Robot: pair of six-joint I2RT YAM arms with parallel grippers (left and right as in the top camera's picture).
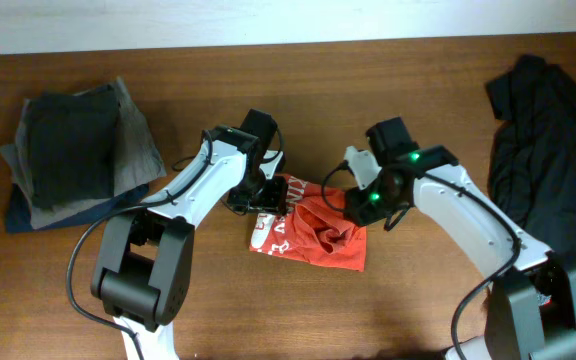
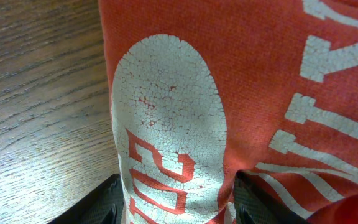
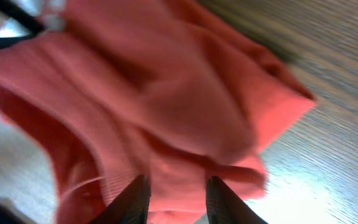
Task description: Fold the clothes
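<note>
The orange-red T-shirt (image 1: 313, 235) lies bunched in the middle of the table, its white lettering facing up. My left gripper (image 1: 261, 197) is down on the shirt's upper left edge. In the left wrist view its fingers (image 2: 104, 202) stand well apart, open, and a ridge of T-shirt (image 2: 241, 74) carrying the cracked white round logo bulges between them at the left gripper (image 2: 176, 208). My right gripper (image 1: 360, 205) is at the shirt's upper right. Its narrow jaws are part open over a thick fold of the T-shirt (image 3: 166, 106) at the right gripper (image 3: 176, 202), in a blurred view.
A black garment (image 1: 543, 150) lies crumpled at the right end of the table, reaching the edge. A stack of folded dark and grey clothes (image 1: 73, 150) sits at the far left. Bare wood table (image 1: 408, 300) shows in front of the shirt.
</note>
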